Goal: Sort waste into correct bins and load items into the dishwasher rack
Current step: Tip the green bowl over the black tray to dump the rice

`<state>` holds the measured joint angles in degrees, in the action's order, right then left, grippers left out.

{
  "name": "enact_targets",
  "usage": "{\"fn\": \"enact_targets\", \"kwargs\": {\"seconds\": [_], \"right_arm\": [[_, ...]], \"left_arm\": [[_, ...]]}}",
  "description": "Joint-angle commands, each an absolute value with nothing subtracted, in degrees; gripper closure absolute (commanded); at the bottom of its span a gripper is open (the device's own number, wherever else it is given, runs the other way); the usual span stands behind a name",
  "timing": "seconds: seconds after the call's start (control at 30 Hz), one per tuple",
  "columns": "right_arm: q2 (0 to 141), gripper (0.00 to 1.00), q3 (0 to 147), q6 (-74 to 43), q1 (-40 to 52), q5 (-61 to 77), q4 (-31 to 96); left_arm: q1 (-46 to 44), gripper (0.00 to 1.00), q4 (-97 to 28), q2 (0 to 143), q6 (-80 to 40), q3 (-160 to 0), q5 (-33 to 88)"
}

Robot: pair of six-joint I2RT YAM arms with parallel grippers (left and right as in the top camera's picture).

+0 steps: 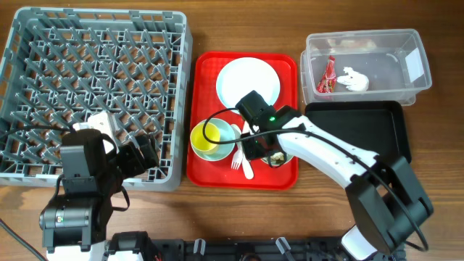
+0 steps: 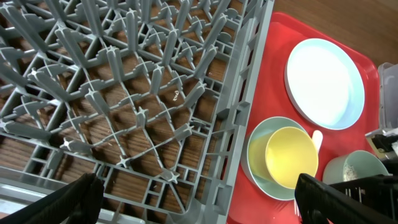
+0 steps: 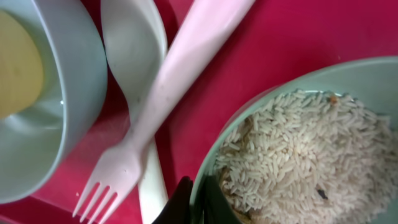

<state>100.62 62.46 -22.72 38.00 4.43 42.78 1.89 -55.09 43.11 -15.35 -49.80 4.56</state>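
Observation:
A light blue bowl (image 3: 249,109) of rice scraps (image 3: 298,155) sits on the red tray (image 1: 206,170). My right gripper (image 3: 198,202) is shut on its left rim, one finger inside and one outside. It also shows in the overhead view (image 1: 261,148). The white fork (image 3: 161,93) lies across the white spoon (image 3: 134,43) beside it. The yellow cup (image 1: 206,135) sits in the other blue bowl (image 1: 226,129). The white plate (image 1: 249,81) lies at the tray's far end. My left gripper (image 2: 199,205) is open and empty over the grey rack's front right corner (image 2: 249,93).
The clear tub (image 1: 413,43) at the back right holds the red-and-white wrapper (image 1: 328,76) and the white tissue (image 1: 355,78). The black tray (image 1: 362,123) lies just in front of it, right of the red tray. The rack (image 1: 181,87) fills the left side.

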Motion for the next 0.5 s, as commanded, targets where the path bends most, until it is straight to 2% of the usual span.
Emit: {"fn": "enact_targets", "kwargs": {"seconds": [0.0, 0.23, 0.47], "right_arm": [[95.1, 0.96, 64.8, -24.2, 37.6, 6.3, 45.1], [80.0, 0.96, 66.0, -26.1, 28.9, 9.1, 47.6], [77.9, 0.96, 66.0, -23.4, 11.2, 25.5, 50.6]], "left_arm": [[2.2, 0.00, -55.0, 42.8, -15.4, -50.9, 4.7], [2.2, 0.00, -55.0, 42.8, -15.4, -50.9, 4.7], [2.2, 0.00, -55.1, 42.8, -15.4, -50.9, 4.7]]}}
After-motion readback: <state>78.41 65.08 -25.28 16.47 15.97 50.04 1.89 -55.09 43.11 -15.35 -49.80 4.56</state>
